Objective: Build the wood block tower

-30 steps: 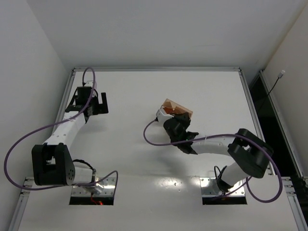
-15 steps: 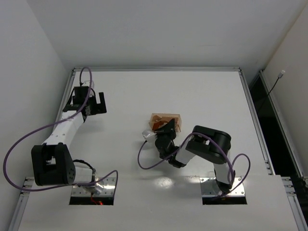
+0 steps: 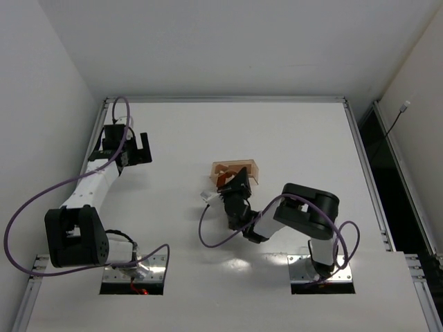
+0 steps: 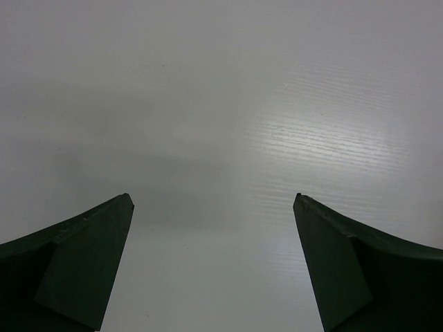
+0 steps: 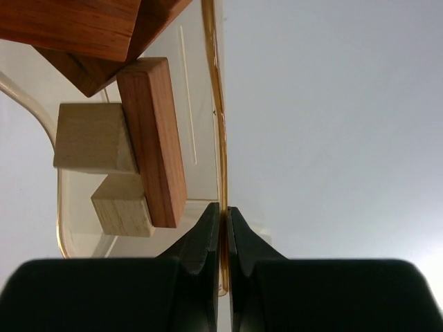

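Observation:
My right gripper (image 5: 223, 216) is shut on the thin amber-edged wall of a clear plastic tray (image 5: 211, 83). Inside the tray lie loose wood blocks: a reddish-brown bar (image 5: 152, 138), two tan pieces (image 5: 93, 137) beside it, and larger reddish-brown pieces (image 5: 76, 28) at the top. In the top view the tray (image 3: 239, 164) is held above mid-table with the right gripper (image 3: 237, 181) at its near side. No stacked tower is in view. My left gripper (image 3: 143, 148) hangs open at the far left, over bare table, with nothing between its fingers (image 4: 83, 263).
The white table has raised metal edges at the back (image 3: 228, 99) and both sides. The right arm (image 3: 304, 211) is folded tight near its base, with a purple cable (image 3: 208, 232) looping toward the middle.
The right arm has folded back, carrying the tray left and nearer to the bases while gripping its wall. The left gripper has shifted slightly to the left.

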Motion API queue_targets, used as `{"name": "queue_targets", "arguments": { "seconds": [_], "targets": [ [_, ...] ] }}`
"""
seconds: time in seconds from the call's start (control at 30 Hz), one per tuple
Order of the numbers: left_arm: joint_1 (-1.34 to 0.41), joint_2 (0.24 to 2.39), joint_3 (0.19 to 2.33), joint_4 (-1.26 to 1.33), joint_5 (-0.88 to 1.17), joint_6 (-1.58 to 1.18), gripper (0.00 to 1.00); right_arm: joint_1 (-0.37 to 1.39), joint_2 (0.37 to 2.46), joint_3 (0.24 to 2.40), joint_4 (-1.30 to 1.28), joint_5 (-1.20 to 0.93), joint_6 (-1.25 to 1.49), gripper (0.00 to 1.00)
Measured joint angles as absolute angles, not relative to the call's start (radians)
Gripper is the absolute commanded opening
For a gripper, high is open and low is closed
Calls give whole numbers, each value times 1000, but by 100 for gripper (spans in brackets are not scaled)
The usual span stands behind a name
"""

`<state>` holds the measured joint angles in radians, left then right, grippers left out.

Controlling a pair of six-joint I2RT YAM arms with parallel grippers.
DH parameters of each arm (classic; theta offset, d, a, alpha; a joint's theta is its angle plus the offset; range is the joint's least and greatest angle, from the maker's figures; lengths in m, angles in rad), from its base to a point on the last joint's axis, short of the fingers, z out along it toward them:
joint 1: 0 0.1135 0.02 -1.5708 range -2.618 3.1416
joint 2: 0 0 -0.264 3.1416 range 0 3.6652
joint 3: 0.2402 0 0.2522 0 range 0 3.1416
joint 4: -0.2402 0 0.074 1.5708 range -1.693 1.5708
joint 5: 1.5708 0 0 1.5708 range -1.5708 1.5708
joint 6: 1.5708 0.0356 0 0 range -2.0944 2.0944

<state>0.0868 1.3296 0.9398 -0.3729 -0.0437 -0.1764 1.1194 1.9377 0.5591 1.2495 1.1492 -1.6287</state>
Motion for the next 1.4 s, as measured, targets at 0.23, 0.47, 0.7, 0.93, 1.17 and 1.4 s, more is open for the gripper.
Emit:
{"name": "queue_targets", "arguments": {
  "seconds": [0.23, 0.47, 0.7, 0.93, 1.17, 1.4],
  "targets": [
    [87, 1330, 956, -382, -28, -176, 100, 1172, 1927, 522, 1277, 1102, -1713, 0],
    [87, 1329, 972, -377, -2, -177, 100, 1160, 1944, 556, 1279, 1106, -1742, 0],
    [87, 1317, 973, -386, 1, -169, 100, 1145, 2001, 670, 1280, 1104, -1773, 0],
    [87, 1308, 973, -382, 4, -167, 100, 1148, 1953, 654, 1287, 1118, -1791, 0],
    [87, 1308, 973, -381, 12, -168, 100, 1159, 1912, 647, 1285, 1122, -1802, 0],
    [87, 1307, 972, -371, 24, -169, 100, 1165, 1893, 636, 1296, 1126, -1799, 0]
  ]
}}
